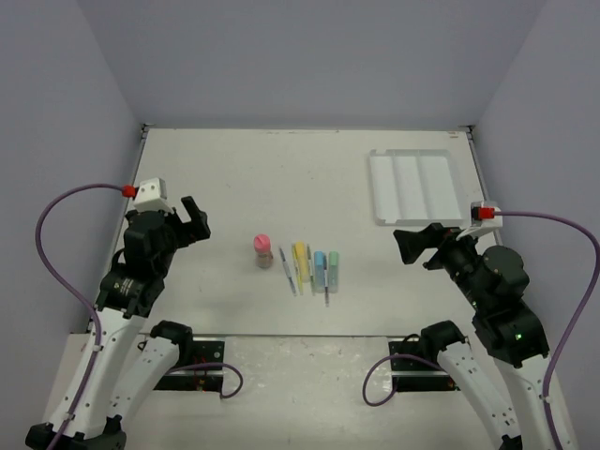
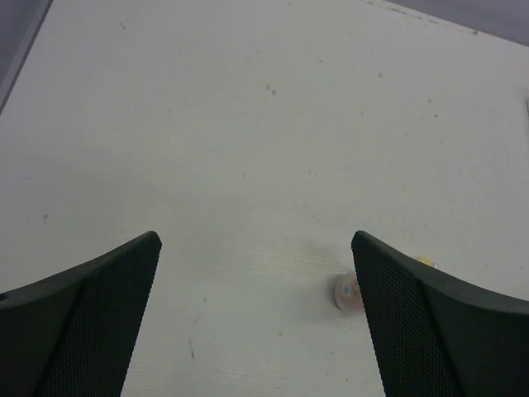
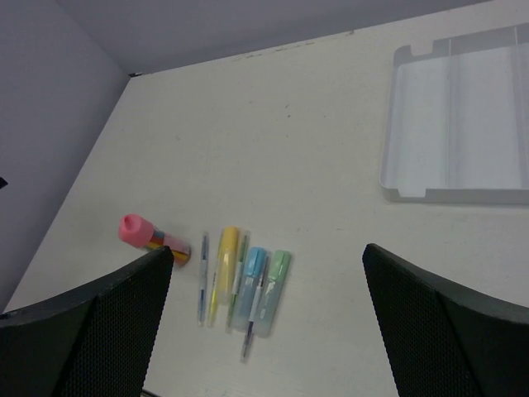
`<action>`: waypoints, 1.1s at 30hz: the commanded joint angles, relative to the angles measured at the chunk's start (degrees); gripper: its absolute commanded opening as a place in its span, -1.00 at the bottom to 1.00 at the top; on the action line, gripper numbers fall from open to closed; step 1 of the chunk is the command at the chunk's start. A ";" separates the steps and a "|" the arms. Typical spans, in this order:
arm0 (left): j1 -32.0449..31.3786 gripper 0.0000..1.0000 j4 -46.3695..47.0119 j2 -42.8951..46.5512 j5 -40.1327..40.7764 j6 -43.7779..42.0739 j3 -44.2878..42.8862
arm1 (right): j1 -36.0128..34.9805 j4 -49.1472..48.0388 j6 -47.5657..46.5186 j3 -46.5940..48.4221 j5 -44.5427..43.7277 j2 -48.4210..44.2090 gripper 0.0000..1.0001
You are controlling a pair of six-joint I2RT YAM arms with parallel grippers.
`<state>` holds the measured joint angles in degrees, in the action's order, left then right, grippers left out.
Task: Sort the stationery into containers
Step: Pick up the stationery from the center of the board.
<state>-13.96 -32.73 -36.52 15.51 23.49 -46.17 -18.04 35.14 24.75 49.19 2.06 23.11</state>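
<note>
Stationery lined up at mid-counter, both arms' jaws spread wide and holding nothing.

The pink-capped tube (image 1: 263,249) stands at the left end of the row with its cap on top. To its right, side by side, lie the yellow marker (image 1: 301,257), the blue marker (image 1: 320,264) and the mint-green marker (image 1: 333,270), with thin pens (image 1: 286,267) beside and between them. All of these rest on the counter (image 1: 281,178), well apart from the white tray (image 1: 414,187). The tray sits at the far right, its three long compartments running away from the arms. The left jaws hover wide over bare counter left of the tube. The right jaws hover wide to the right of the row, near the tray's near edge.
</note>
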 commanded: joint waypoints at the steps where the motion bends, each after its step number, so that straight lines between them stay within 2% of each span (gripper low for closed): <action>1: -0.11 1.00 0.13 -0.58 2.57 1.81 -0.24 | 0.03 -0.77 0.81 0.11 -2.89 0.60 0.97; 6: -0.11 1.00 -0.31 0.30 5.10 1.78 -0.86 | 0.11 -1.11 1.15 -0.27 -3.06 1.18 0.98; 13: -0.22 1.00 -2.58 0.63 -4.06 2.60 -4.31 | 0.11 -1.50 1.67 -1.00 -2.24 3.95 0.98; 17: -7.02 1.00 -3.36 -4.30 -6.52 5.35 -5.50 | 0.11 -1.53 1.47 -1.02 -2.24 5.91 0.98; 19: -19.02 1.00 -4.34 -5.87 2.53 9.22 -6.35 | 0.11 -1.49 1.58 -0.94 -1.69 6.91 0.97; 20: -23.10 1.00 -5.36 -6.95 6.25 11.62 -7.05 | 0.10 -1.40 1.82 -0.92 -0.86 7.57 0.97; 22: -37.49 1.00 -9.96 -12.73 19.35 17.76 -8.98 | 0.11 -1.47 1.96 -0.76 0.28 9.02 0.98; 23: -42.13 1.00 -11.94 -12.88 23.12 20.37 -9.62 | 0.11 -1.47 1.96 -0.68 0.31 9.56 0.98; 24: -49.60 1.00 -15.34 -19.63 27.72 24.74 -10.65 | 0.11 -1.35 1.84 -0.17 1.07 10.34 0.97; 25: -52.45 1.00 -18.78 -24.21 31.27 28.82 -11.53 | 0.11 -1.08 1.79 0.03 1.36 10.96 0.97; 28: -54.15 1.00 -23.84 -30.53 36.65 37.32 -11.49 | 0.03 -0.12 0.97 0.80 2.19 11.75 0.98; 31: -53.21 1.00 -14.25 -30.54 36.40 32.03 -7.78 | 0.07 -0.33 0.56 0.39 2.42 11.21 0.97; 33: -49.04 1.00 -8.63 -31.62 34.68 28.84 -6.05 | 0.09 -0.42 0.34 0.34 3.01 10.99 0.98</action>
<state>-67.61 -48.01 -68.76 43.54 51.49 -54.00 -18.04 35.32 25.90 48.40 2.84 34.86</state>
